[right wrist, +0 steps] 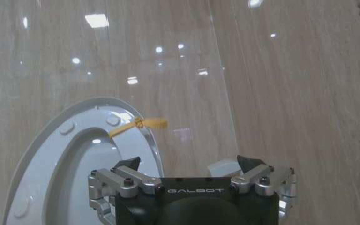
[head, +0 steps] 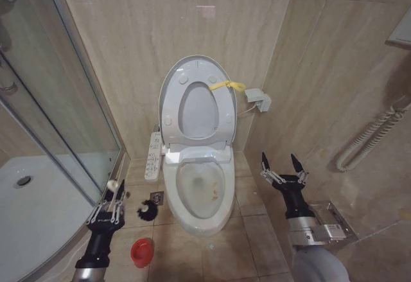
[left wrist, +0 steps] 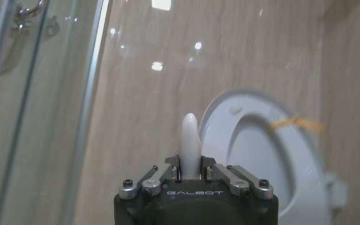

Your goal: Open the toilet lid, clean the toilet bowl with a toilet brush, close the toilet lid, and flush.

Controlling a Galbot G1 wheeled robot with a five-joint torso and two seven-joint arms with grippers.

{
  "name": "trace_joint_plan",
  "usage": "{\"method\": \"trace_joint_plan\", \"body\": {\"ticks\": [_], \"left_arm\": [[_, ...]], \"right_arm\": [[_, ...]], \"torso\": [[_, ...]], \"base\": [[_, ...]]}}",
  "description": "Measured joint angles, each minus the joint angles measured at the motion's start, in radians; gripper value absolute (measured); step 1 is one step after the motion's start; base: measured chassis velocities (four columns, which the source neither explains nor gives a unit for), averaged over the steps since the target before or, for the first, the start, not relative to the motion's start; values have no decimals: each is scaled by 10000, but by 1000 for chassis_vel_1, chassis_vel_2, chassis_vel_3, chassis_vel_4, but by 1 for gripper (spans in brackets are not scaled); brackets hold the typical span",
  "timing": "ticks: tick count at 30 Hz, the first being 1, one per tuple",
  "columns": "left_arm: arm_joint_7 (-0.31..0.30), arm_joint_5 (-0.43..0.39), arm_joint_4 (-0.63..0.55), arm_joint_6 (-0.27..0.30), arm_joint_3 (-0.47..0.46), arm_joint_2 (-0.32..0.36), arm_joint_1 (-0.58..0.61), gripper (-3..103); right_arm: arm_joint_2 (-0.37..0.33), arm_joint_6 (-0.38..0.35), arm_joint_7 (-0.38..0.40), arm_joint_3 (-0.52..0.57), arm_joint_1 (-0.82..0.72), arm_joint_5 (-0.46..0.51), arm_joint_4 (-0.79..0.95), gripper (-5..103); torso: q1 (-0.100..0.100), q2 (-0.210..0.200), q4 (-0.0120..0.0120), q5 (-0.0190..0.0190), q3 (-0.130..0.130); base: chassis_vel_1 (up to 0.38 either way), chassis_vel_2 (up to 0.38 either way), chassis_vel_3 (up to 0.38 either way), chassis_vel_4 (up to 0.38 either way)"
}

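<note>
Your left gripper (head: 114, 195) is clamped on the brush (head: 146, 212) handle, bristles held above the floor just left of the bowl (head: 200, 192), lid (head: 198, 101) up; right gripper (head: 282, 166) gapes empty.

Toilet bowl (head: 200, 195) gapes open at my twelve; shower glass (head: 64, 121) crowds my nine; red holder (head: 142, 252) underfoot
</note>
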Motion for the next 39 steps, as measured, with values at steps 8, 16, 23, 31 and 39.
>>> {"method": "trace_joint_plan", "body": {"ticks": [8, 16, 23, 31, 39], "left_arm": [[1397, -1391, -404, -266, 128, 674, -225, 20], [2793, -2255, 1079, -771, 409, 1917, -1320, 20], [3424, -2846, 1530, -926, 861, 2934, -2202, 20], [5601, -4665, 2533, -1528, 1349, 4164, -3641, 20], [6140, -5571, 4211, -1759, 3368, 4920, -6307, 20]], "right_arm": [[-75, 163, -217, -361, 295, 106, -247, 100], [-151, 632, -601, -548, 796, 541, -928, 100], [-22, 866, -853, -394, 713, 558, -1052, 100], [447, 1100, -1048, -379, 581, 207, -1322, 100], [839, 1476, -1335, -332, 568, 31, -1712, 100]], "torso": [[0, 0, 3, -1, 0], [1, -2, 0, -9, 1], [1, -2, 0, -5, 1], [1, -2, 1, -5, 1], [1, -2, 2, -3, 1]], "base": [[0, 0, 0, 0], [0, 0, 0, 0], [0, 0, 0, 0], [0, 0, 0, 0], [0, 0, 0, 0]]}}
